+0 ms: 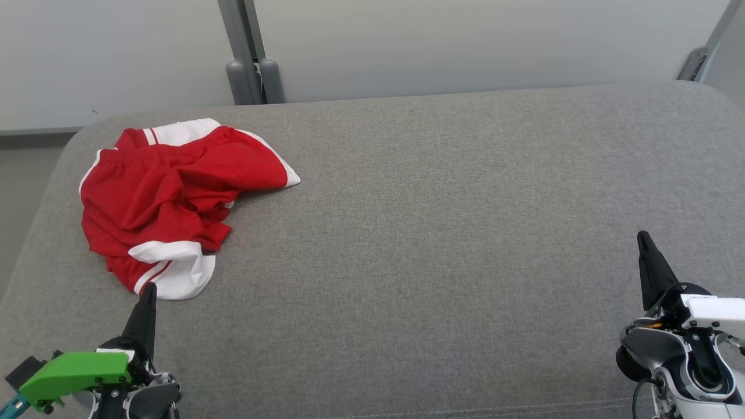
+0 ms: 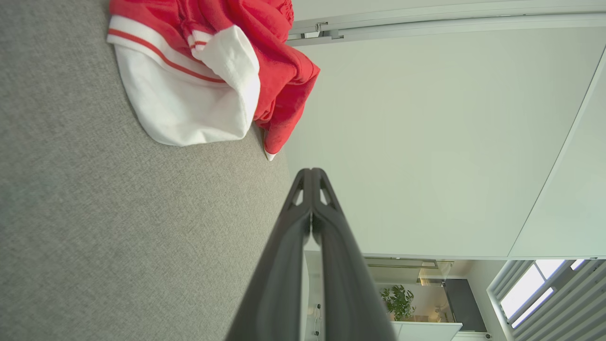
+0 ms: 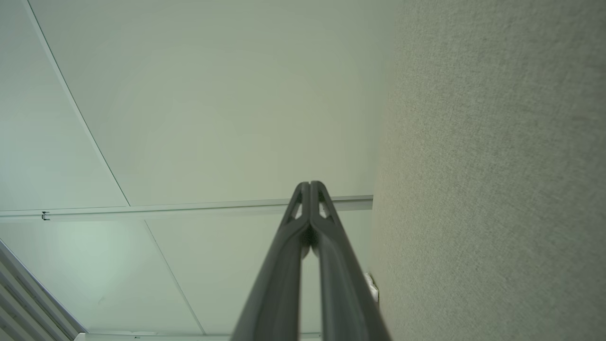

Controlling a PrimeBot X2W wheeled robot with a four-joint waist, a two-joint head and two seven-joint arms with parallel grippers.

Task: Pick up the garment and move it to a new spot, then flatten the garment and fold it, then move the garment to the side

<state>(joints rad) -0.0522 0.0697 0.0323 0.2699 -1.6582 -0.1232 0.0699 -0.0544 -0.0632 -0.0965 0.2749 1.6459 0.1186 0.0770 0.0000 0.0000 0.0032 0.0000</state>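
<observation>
The garment (image 1: 169,192) lies crumpled at the far left of the grey fabric surface (image 1: 436,233). The left gripper (image 1: 149,288) hovers just short of its white hem, fingers pressed together, empty; the right gripper (image 1: 644,237), well apart, is likewise closed on nothing

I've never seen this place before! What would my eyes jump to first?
The red garment with white panels jumps out first, lying crumpled at the far left of the grey cushion. Next come two dark pointed tools, both shut: the left tool at the lower left, its tip near the garment's white hem, and the right tool at the lower right, far from it.
</observation>
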